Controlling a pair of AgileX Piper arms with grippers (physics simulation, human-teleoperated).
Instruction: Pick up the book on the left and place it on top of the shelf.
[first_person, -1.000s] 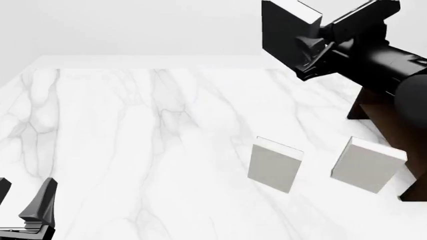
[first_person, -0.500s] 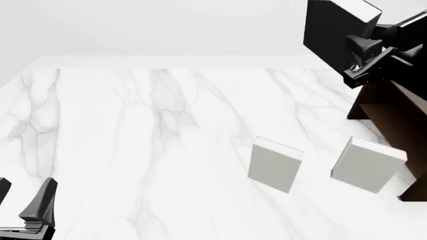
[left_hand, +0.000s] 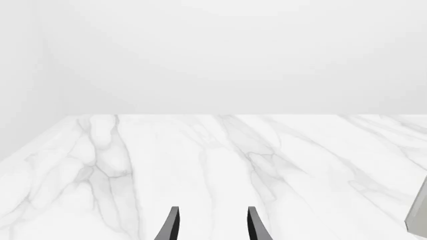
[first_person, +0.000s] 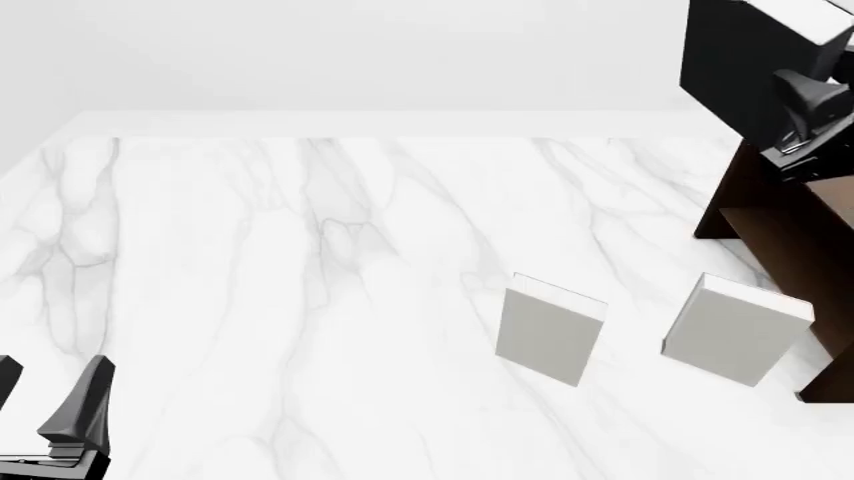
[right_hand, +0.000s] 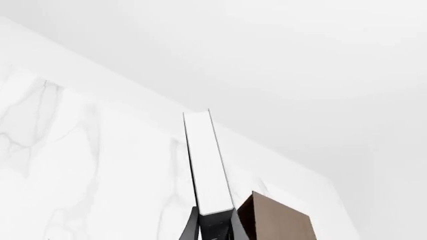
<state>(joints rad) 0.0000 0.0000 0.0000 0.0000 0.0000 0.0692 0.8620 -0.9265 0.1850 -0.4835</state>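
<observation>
At about seven o'clock on the counter, in the front view, the left gripper sits parked low, its jaws spread apart with nothing between them; the left wrist view shows the same two fingertips parted over bare marble.

Toward four o'clock stand two pale grey-white books, the nearer-centre book and the right-hand book, both upright, apart from each other and untouched. The right-hand one stands just beside the front of the shelf, which runs along the counter's edge between two and four o'clock.

At two o'clock, higher than the shelf's flat top, the right gripper carries the book, jaws clenched on its lower part. The right wrist view looks straight along the light page edge, with the book gripped on both faces and a corner of the brown shelf beside it.

The book appears to be in the air by the shelf's far end, not yet resting on it. The risks, as I judge them: lowered too close to the edge, it could tip off towards the counter and knock the right-hand pale book; let go from this height, the thin upright book would probably topple or slide; and a descent slightly off line could catch its bottom corner on the shelf's rim and twist it in the grip.
</observation>
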